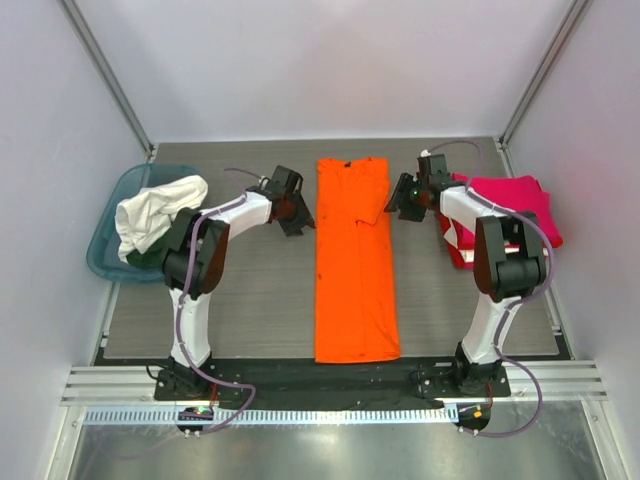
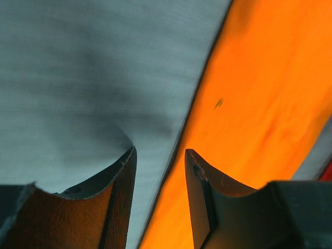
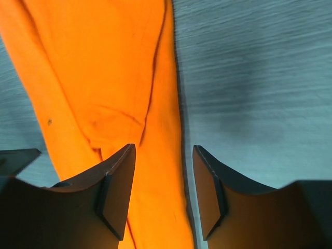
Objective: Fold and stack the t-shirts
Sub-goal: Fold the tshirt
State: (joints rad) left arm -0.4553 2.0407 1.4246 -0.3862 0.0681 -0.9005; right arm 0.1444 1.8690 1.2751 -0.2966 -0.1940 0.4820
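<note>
The orange t-shirt [image 1: 355, 265] lies flat in the middle of the table, folded lengthwise into a long narrow strip with its collar at the far end. My left gripper [image 1: 298, 220] hovers at the strip's upper left edge. In the left wrist view it [image 2: 161, 150] is open, its jaws straddling the cloth's edge [image 2: 249, 104] with nothing pinched. My right gripper [image 1: 399, 207] sits at the upper right edge. In the right wrist view it [image 3: 164, 147] is also open, over the orange cloth [image 3: 104, 78] and its border. A magenta-red t-shirt [image 1: 515, 195] lies folded at the right.
A teal tub [image 1: 108, 215] stands at the left edge with a crumpled white t-shirt [image 1: 155, 212] and a dark green one [image 1: 148, 257] in it. Grey table surface [image 1: 260, 300] shows on both sides of the orange strip. White walls close in the table.
</note>
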